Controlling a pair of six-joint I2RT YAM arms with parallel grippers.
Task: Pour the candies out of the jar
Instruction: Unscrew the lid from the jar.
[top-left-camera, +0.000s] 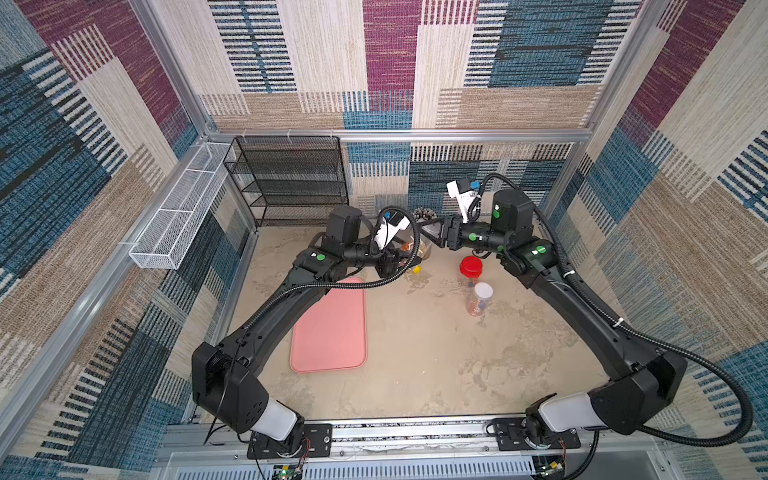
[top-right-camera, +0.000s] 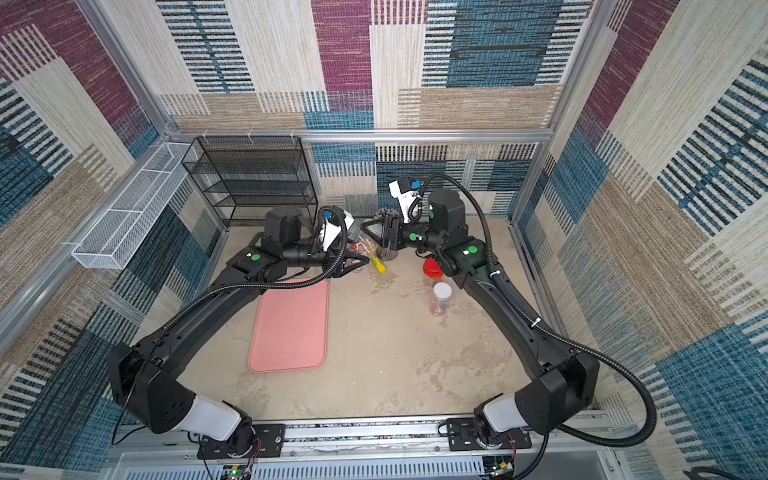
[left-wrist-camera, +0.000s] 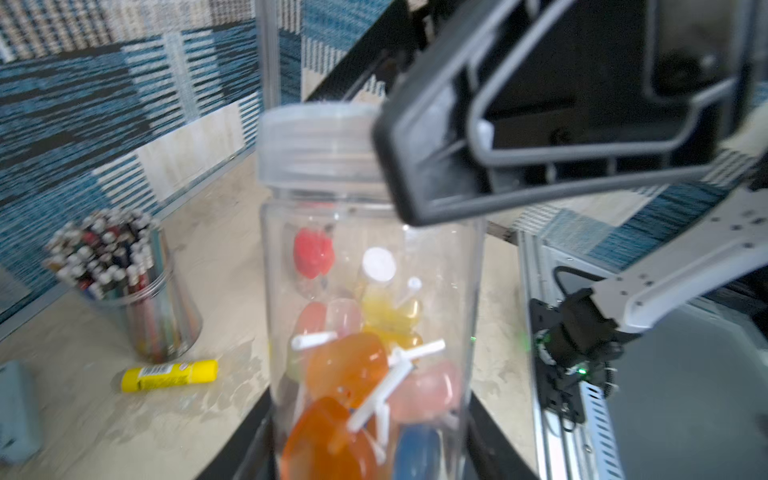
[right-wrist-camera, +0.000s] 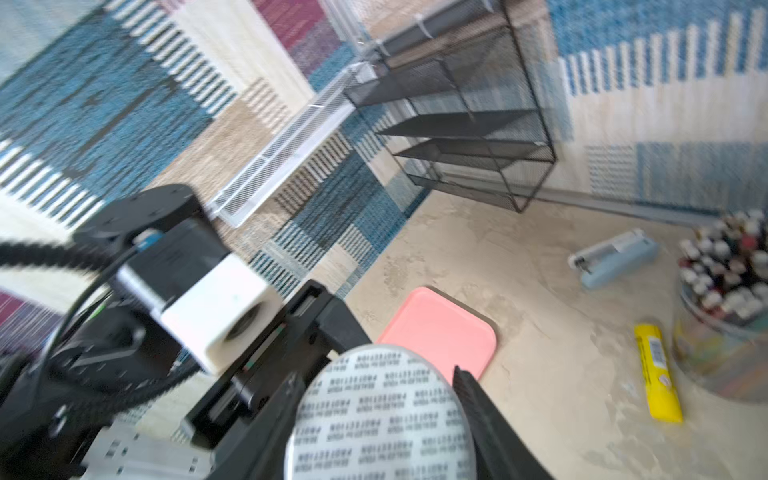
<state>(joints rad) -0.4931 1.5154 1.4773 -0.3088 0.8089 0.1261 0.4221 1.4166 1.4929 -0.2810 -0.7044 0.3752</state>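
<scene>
Left claw (left-wrist-camera: 370, 446) is clamped on the clear jar (left-wrist-camera: 374, 249), near the pencil cup (left-wrist-camera: 137, 291) at the worktop's (top-left-camera: 415, 353) far side — you see the candies (left-wrist-camera: 345, 365) inside. Right claw (right-wrist-camera: 374, 378) is closed around its lid (right-wrist-camera: 382, 419).

The candies (left-wrist-camera: 345, 365) are orange, pink, blue and yellow, in a clear jar (left-wrist-camera: 357, 216). Its lid (right-wrist-camera: 382, 415) is silver with rows of black letters. The tray (top-left-camera: 328, 328) is pink, the glue stick (left-wrist-camera: 168, 375) yellow, the walls (top-left-camera: 390, 62) striped blue, purple and tan.

Left hand (top-left-camera: 401, 264) and right hand (top-left-camera: 428, 235) meet at the clear jar (top-left-camera: 422, 249), beyond a pink tray (top-left-camera: 328, 332)
</scene>
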